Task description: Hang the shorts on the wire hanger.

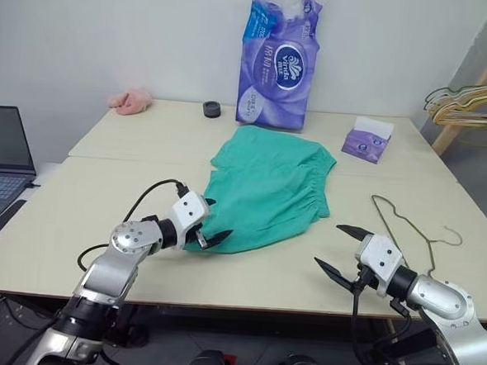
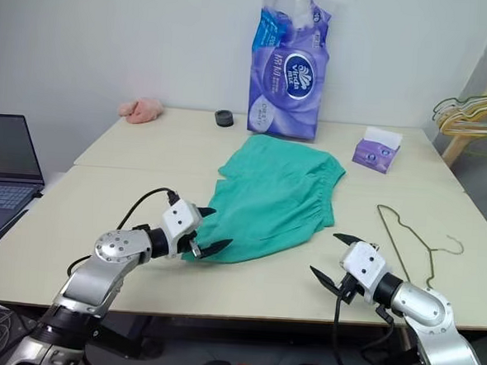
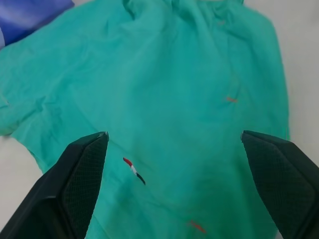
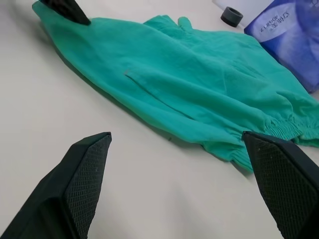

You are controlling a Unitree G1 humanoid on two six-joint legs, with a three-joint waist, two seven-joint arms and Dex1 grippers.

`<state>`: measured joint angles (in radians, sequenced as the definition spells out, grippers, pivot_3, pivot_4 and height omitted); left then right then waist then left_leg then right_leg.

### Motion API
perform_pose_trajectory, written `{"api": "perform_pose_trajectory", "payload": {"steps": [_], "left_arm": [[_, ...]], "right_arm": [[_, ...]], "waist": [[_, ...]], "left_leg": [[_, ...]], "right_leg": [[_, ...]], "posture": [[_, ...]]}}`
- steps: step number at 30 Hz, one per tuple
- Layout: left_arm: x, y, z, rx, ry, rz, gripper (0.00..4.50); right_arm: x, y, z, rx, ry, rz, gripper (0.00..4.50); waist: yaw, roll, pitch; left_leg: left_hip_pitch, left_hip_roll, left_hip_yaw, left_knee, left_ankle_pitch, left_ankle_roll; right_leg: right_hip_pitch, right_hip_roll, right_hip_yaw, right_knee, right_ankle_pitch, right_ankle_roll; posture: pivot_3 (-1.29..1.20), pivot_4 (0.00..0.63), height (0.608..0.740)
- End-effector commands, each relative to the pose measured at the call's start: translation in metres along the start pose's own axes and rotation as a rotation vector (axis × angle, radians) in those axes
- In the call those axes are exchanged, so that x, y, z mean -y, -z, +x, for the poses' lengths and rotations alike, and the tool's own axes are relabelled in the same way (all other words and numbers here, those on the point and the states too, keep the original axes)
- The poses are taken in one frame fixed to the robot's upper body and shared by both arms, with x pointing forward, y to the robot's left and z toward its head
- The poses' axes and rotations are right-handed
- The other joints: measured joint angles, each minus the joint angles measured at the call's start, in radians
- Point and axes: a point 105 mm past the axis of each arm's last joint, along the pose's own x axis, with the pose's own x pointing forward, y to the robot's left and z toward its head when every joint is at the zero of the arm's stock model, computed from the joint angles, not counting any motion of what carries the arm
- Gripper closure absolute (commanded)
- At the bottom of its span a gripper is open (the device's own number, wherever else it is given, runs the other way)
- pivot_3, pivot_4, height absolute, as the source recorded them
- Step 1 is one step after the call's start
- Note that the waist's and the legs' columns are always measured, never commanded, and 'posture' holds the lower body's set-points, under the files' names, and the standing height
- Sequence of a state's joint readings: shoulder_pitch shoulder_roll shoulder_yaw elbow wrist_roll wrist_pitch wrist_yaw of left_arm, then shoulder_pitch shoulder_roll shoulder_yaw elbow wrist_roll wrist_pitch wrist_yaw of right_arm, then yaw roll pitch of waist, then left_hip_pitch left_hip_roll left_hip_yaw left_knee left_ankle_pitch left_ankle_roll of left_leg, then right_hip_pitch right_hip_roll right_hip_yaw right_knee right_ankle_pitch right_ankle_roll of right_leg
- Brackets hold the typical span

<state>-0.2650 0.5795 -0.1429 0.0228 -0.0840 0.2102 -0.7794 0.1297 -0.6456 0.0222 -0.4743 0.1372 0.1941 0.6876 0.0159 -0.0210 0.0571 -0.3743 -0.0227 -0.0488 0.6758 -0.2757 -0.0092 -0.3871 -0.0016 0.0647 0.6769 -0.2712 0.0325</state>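
Teal shorts (image 4: 199, 94) flat on table (image 4: 75, 99), right end effector (image 4: 174, 184) spread wide above it

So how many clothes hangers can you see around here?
1 lies alone: the wire hanger flat on the table, right of the shorts. Beyond the table's far right corner hangs a bunch of hangers; it is too tangled to count, and some may be hidden.

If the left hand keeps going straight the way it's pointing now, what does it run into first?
Most likely the shorts. The left hand is open, its fingers spread at the near edge of the teal fabric, and the left wrist view looks straight onto that cloth. Whether it already touches is hard to tell.
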Motion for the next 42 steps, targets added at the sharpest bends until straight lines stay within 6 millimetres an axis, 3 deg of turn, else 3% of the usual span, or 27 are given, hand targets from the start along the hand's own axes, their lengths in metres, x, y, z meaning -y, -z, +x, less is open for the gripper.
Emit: {"api": "perform_pose_trajectory", "payload": {"steps": [1,9,10,13,18,24,25,30,42], "left_arm": [[0.0,0.001,0.0,-0.035,0.044,0.042,0.0],[-0.005,0.023,-0.014,-0.187,0.135,0.04,0.0],[-0.008,0.026,-0.014,-0.204,0.121,0.047,0.18],[-0.014,0.033,-0.012,-0.235,0.093,0.07,0.86],[-0.013,0.034,-0.007,-0.228,0.081,0.073,2.42],[-0.01,0.025,-0.003,-0.178,0.091,0.048,4.31],[-0.011,0.021,-0.003,-0.161,0.085,0.027,4.46],[-0.021,0.002,-0.011,-0.094,0.067,-0.042,4.46],[-0.043,-0.023,-0.026,-0.016,0.017,-0.111,4.46]], "right_arm": [[0.005,-0.017,0.0,0.047,0.016,-0.041,0.03],[0.007,-0.02,-0.001,0.049,0.016,-0.054,0.03],[0.008,-0.021,0.0,0.052,0.018,-0.065,0.01],[0.01,-0.021,0.003,0.053,0.024,-0.085,0.0],[0.023,-0.016,0.009,0.026,0.043,-0.136,0.0],[0.039,0.009,0.03,-0.071,-0.003,-0.247,0.0],[0.043,0.014,0.037,-0.086,-0.009,-0.261,0.0],[0.054,0.038,0.067,-0.163,-0.075,-0.325,0.0],[0.075,0.05,0.121,-0.198,-0.037,-0.382,0.0]], "waist": [[-0.004,0.0,0.0],[-0.014,0.0,0.0],[-0.015,0.0,0.0],[-0.017,0.0,0.0],[-0.018,0.0,0.0],[-0.019,0.0,0.0],[-0.021,0.0,0.0],[-0.03,0.0,0.0],[-0.051,0.0,0.0]], "left_leg": [[0.0,0.0,0.0,0.0,0.0,0.0],[0.0,0.0,-0.001,0.0,0.0,0.0],[0.0,0.0,-0.001,0.0,0.0,0.0],[0.0,0.0,-0.001,0.0,0.0,0.0],[0.0,0.0,0.0,0.0,0.0,0.0],[0.0,0.0,0.0,0.0,0.0,0.0],[0.0,0.0,0.0,0.0,0.0,0.0],[0.0,0.0,0.0,0.0,0.0,0.0],[0.001,0.0,-0.001,0.0,0.0,0.0]], "right_leg": [[0.0,0.0,0.0,0.0,0.0,0.0],[0.0,0.0,-0.001,0.0,-0.001,0.0],[0.0,0.0,-0.001,0.0,-0.001,0.0],[0.0,0.0,-0.001,0.0,-0.001,0.0],[0.0,0.0,0.0,0.001,-0.001,0.001],[0.0,0.0,0.0,0.001,-0.001,0.0],[0.0,0.0,0.0,0.001,0.001,-0.003],[-0.001,0.0,0.0,0.002,0.002,-0.004],[-0.001,-0.002,0.0,0.003,0.002,-0.005]], "posture": [[-0.02,0.0,0.74],[-0.02,0.0,0.74],[-0.02,0.0,0.74],[-0.03,0.003,0.74],[-0.04,0.003,0.74],[-0.05,0.0,0.74],[-0.04,0.0,0.74],[-0.02,0.0,0.74],[0.0,0.0,0.74]]}}
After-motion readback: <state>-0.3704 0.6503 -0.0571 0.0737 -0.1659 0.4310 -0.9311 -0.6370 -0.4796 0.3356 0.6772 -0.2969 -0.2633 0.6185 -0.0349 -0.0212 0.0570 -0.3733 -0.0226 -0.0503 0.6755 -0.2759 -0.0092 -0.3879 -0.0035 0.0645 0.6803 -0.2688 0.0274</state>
